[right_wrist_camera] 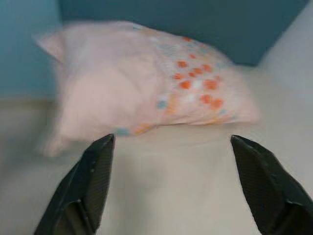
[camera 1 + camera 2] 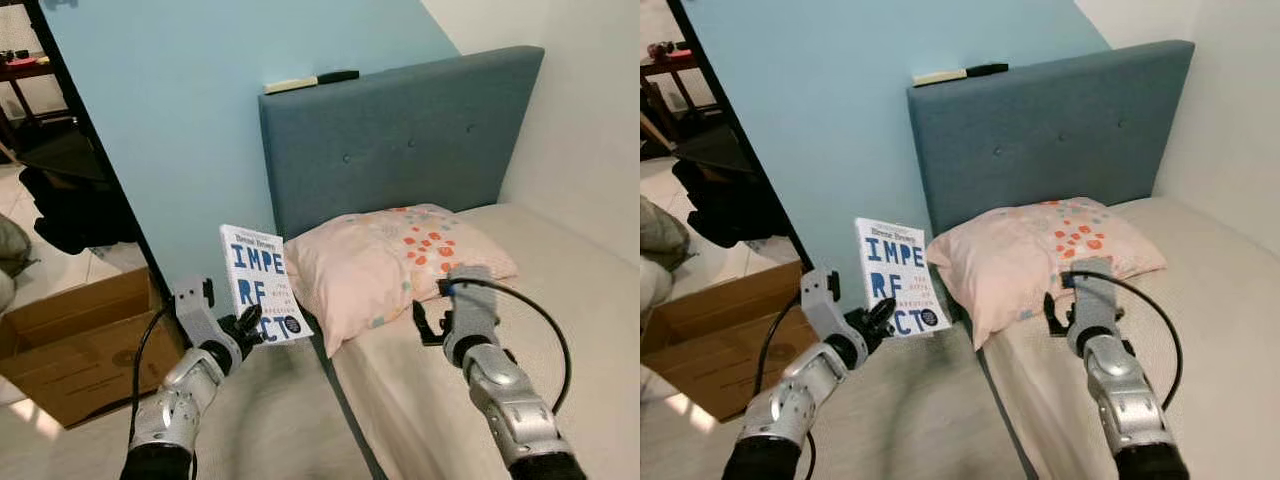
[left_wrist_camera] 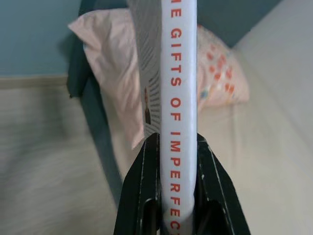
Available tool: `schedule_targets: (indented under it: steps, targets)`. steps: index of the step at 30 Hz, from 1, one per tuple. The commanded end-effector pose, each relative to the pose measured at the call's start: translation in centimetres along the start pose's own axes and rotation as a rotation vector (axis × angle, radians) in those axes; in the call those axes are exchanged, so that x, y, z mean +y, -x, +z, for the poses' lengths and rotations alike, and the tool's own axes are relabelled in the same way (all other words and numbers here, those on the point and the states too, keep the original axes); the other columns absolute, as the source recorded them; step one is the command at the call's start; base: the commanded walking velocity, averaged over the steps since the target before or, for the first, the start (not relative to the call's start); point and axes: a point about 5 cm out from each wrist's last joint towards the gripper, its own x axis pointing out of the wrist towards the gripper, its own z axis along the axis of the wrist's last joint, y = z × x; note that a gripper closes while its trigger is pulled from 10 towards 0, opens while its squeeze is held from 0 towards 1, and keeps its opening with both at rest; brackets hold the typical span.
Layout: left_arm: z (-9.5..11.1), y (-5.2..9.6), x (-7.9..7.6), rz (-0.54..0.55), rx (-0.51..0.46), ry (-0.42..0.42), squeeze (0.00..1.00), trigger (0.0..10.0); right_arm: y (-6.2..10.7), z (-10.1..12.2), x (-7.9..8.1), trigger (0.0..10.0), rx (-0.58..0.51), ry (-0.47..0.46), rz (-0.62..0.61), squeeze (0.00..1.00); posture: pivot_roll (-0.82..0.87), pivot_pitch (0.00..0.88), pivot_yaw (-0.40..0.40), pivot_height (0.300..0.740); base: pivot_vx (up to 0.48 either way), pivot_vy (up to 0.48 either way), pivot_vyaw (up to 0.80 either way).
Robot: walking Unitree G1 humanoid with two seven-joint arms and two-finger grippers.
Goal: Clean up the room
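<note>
Pinched only at its lower edge by the left gripper (image 2: 243, 328), whose fingers press its spine, the upright white paperback book with blue lettering (image 2: 262, 284) could tip or slip free, while the right gripper (image 1: 176, 181), fingers spread wide, hovers near the pink patterned fabric pillow (image 2: 385, 262).

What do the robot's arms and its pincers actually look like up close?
Both arms are silver metal with jointed segments. The left gripper and the right gripper each have two long black fingers on a grey wrist block. A black cable loops along each arm.

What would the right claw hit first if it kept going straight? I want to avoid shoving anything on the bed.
Probably the pink pillow: the open right claw points at it across bare mattress, though depth is unclear.
</note>
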Motion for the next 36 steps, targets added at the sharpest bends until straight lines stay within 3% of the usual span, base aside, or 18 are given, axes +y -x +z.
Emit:
schedule_targets:
  steps: [1, 4, 5, 6, 8, 9, 11, 13, 15, 18, 19, 22, 25, 29, 31, 33, 34, 36]
  targets:
    - [0.6, 0.4, 0.1, 0.011, -0.061, -0.099, 0.0, 10.0, 0.1, -0.5, 1.9, 10.0, -0.051, 0.222, 0.05, 0.0, 0.06, 0.007, 0.073, 0.74, 0.0, 0.0, 0.0]
    - [0.2, 0.6, 0.2, 0.052, -0.09, -0.15, 0.0, 10.0, 0.3, -1.0, 2.9, 10.0, -0.075, 0.231, 0.098, 0.0, 0.05, 0.005, 0.071, 0.74, 0.0, 0.0, 0.0]
    - [0.1, 0.6, 0.4, 0.067, -0.096, -0.165, 0.0, 10.0, 0.3, -1.4, 3.4, 10.0, -0.044, 0.104, 0.113, 0.0, 0.05, 0.007, 0.066, 0.74, 0.0, 0.0, 0.0]
    - [0.0, 0.6, 0.5, 0.078, -0.091, -0.179, 0.0, 10.0, 0.4, -1.9, 4.0, 10.0, 0.019, -0.108, 0.139, 0.0, 0.05, 0.006, 0.061, 0.74, 0.0, 0.0, 0.0]
    - [-0.2, 0.6, 0.5, 0.08, -0.085, -0.188, 0.0, 10.0, 0.7, -2.4, 5.1, 10.0, 0.079, -0.399, 0.201, 0.0, 0.05, 0.006, 0.058, 0.74, 0.0, 0.0, 0.0]
    - [-0.2, 0.6, 0.5, 0.08, -0.085, -0.188, 0.0, 10.0, 0.7, -2.4, 5.1, 10.0, 0.079, -0.399, 0.201, 0.0, 0.05, 0.006, 0.058, 0.74, 0.0, 0.0, 0.0]
    - [-0.2, 0.5, 0.4, 0.068, -0.084, -0.178, 0.0, 10.0, 1.0, -2.5, 6.1, 10.0, 0.109, -0.543, 0.271, 0.0, 0.05, 0.005, 0.058, 0.74, 0.0, 0.0, 0.0]
    - [-0.2, 0.5, 0.4, 0.062, -0.085, -0.173, 0.0, 10.0, 1.1, -2.5, 6.6, 10.0, 0.127, -0.591, 0.3, 0.0, 0.05, 0.006, 0.059, 0.74, 0.0, 0.0, 0.0]
    - [-0.2, 0.5, 0.2, 0.043, -0.09, -0.163, 0.0, 10.0, 1.4, -2.9, 7.6, 10.0, 0.189, -0.729, 0.369, 0.0, 0.05, 0.005, 0.061, 0.74, 0.0, 0.0, 0.0]
    - [-0.1, 0.4, -0.1, 0.024, -0.09, -0.164, 0.0, 10.0, 1.8, -3.1, 8.3, 10.0, 0.209, -0.809, 0.451, 0.0, 0.05, 0.005, 0.062, 0.74, 0.0, 0.0, 0.0]
    - [-0.1, 0.4, -0.1, 0.024, -0.09, -0.164, 0.0, 10.0, 1.8, -3.1, 8.3, 10.0, 0.209, -0.809, 0.451, 0.0, 0.05, 0.005, 0.062, 0.74, 0.0, 0.0, 0.0]
    - [-0.1, 0.2, -0.3, 0.007, -0.097, -0.165, 0.0, 10.0, 2.6, -3.0, 8.7, 10.0, 0.139, -0.786, 0.604, 0.0, 0.05, 0.004, 0.065, 0.74, 0.0, 0.0, 0.0]
    - [-0.1, 0.2, -0.3, 0.007, -0.097, -0.165, 0.0, 10.0, 2.6, -3.0, 8.7, 10.0, 0.139, -0.786, 0.604, 0.0, 0.05, 0.004, 0.065, 0.74, 0.0, 0.0, 0.0]
    - [-0.1, 0.0, -0.6, -0.035, -0.086, -0.135, 0.0, 10.0, 3.4, -2.2, 8.9, 10.0, 0.069, -0.833, 0.753, 0.0, 0.05, 0.003, 0.067, 0.74, 0.0, 0.0, 0.0]
    - [-0.1, -0.1, -0.8, -0.048, -0.082, -0.106, 0.0, 10.0, 3.9, -1.7, 8.8, 10.0, 0.038, -0.864, 0.818, 0.0, 0.05, 0.003, 0.067, 0.74, 0.0, 0.0, 0.0]
    - [0.0, -0.2, -1.0, -0.064, -0.078, 0.007, 0.0, 10.0, 4.7, -0.9, 8.9, 10.0, -0.003, -0.897, 0.915, 0.0, 0.05, 0.004, 0.066, 0.74, 0.0, 0.0, 0.0]
    - [0.0, -0.2, -1.0, -0.064, -0.078, 0.007, 0.0, 10.0, 4.7, -0.9, 8.9, 10.0, -0.003, -0.897, 0.915, 0.0, 0.05, 0.004, 0.066, 0.74, 0.0, 0.0, 0.0]
    - [0.1, -0.2, -1.1, -0.075, -0.079, 0.119, 0.0, 10.0, 5.0, -0.3, 8.9, 10.0, -0.028, -0.942, 0.951, 0.0, 0.05, 0.005, 0.065, 0.74, 0.0, 0.0, 0.0]
